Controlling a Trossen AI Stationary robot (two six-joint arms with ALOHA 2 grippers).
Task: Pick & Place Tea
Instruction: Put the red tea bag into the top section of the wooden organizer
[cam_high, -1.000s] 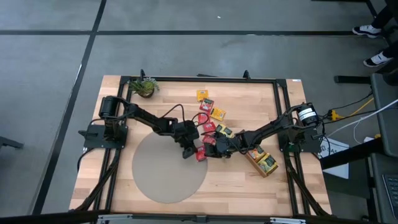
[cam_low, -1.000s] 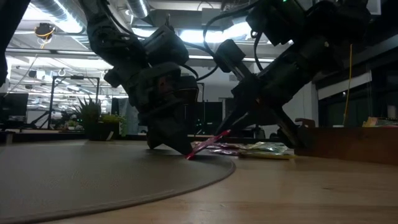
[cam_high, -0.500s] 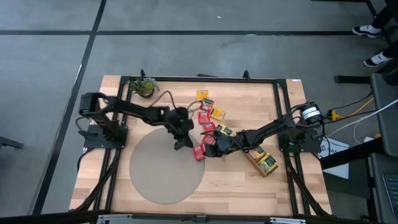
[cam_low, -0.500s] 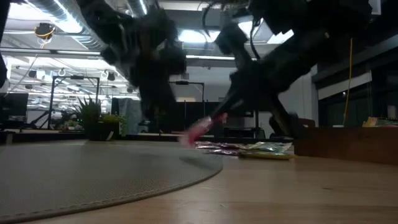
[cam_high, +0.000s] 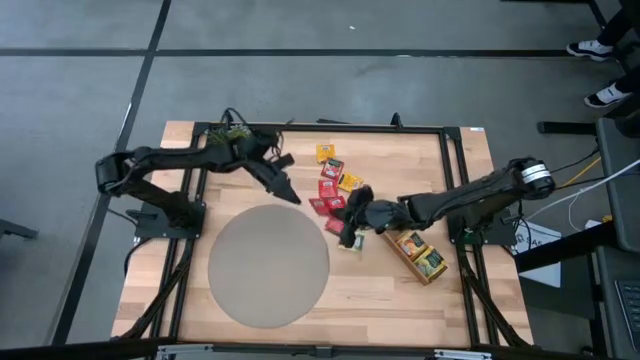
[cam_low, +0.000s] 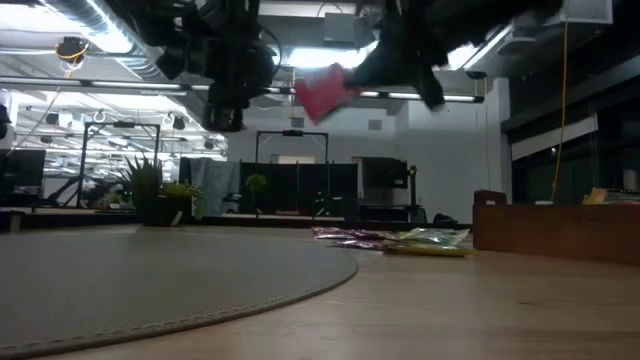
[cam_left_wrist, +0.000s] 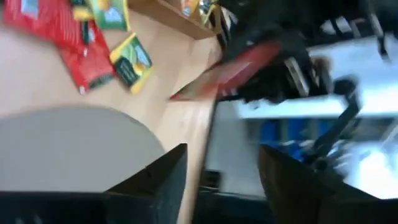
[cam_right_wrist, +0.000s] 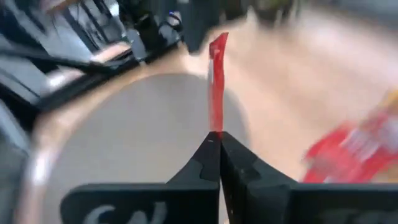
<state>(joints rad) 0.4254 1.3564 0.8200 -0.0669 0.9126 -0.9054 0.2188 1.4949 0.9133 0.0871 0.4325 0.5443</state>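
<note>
My right gripper (cam_right_wrist: 214, 140) is shut on one red tea sachet (cam_right_wrist: 216, 81), raised above the table near the round mat's right edge (cam_high: 350, 225). The low view shows that sachet (cam_low: 320, 92) high in the air. My left gripper (cam_left_wrist: 224, 180) is open and holds nothing. It is raised over the mat's far edge (cam_high: 288, 193) and faces the held sachet (cam_left_wrist: 239, 68). Several more red and yellow sachets (cam_high: 328, 185) lie flat on the wood between the two arms. My right gripper pinches the red sachet by one end (cam_right_wrist: 215, 127) between its two fingertips. The fingers come from the table's right, slanting a little downward. The sachet sticks out past the fingertips, seen edge-on in the right wrist view, lifted clear of the table.
A round grey mat (cam_high: 268, 265) covers the table's near middle. A long wooden tray (cam_high: 420, 255) with sachets in it lies near the right arm's base. A small potted plant (cam_high: 232, 135) stands at the far left corner, partly behind my left arm.
Both grippers were low at the red sachet by the mat's edge. My left gripper has opened, let go, risen and swung toward the far left. My right gripper, still shut, has rolled and risen, lifting the sachet clear of the table.
</note>
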